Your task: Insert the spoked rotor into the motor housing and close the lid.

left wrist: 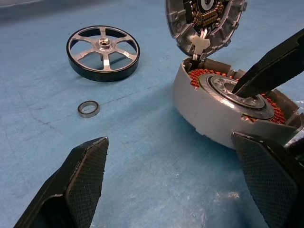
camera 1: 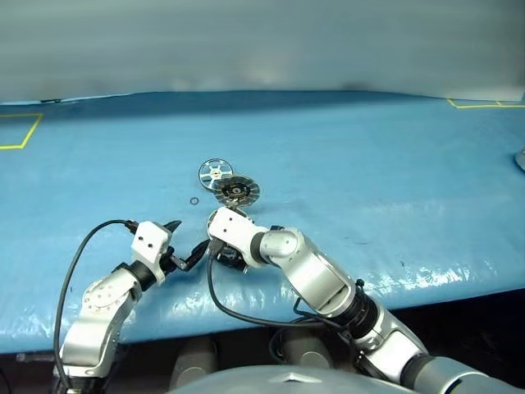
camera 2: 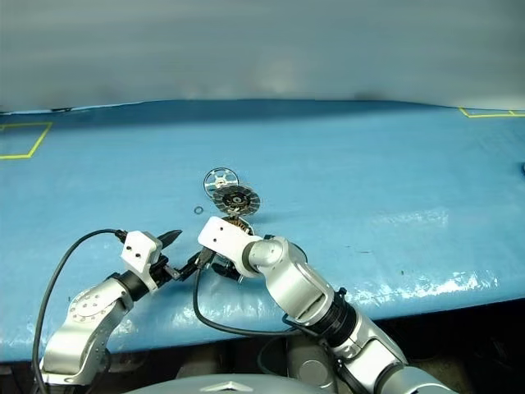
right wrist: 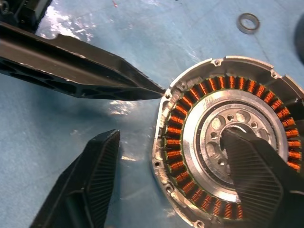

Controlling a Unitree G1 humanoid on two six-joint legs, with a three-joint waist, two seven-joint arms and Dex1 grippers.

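Right wrist view: motor housing under one of the fingers.

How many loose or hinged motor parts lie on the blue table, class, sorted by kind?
Spoked rotor: 1
Motor housing: 1
Hinged lid, standing open: 1
Small metal ring: 1
Total: 4
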